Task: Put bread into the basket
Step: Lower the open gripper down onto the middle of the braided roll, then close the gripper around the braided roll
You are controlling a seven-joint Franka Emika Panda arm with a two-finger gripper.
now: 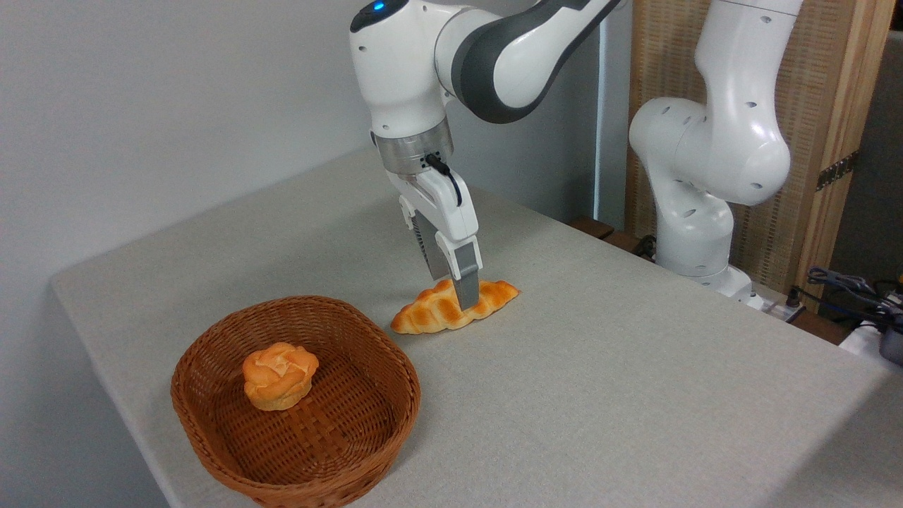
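The bread [426, 315], a long braided golden loaf, lies on the table just right of and behind the basket [395, 416]. My gripper [455, 293] points straight down onto the loaf's middle. One grey finger [466, 282] crosses its near side and the other stands behind its far side, the two spread wide open. The loaf still rests on the tabletop. The reddish-brown wicker basket sits at the front left, about a hand's width from the loaf's left tip.
A small round rose-shaped bun [279, 374] sits inside the basket, left of centre. The robot's white base [695, 212] stands at the table's far right edge, with cables [846, 289] beyond it. The table's left edge runs close past the basket.
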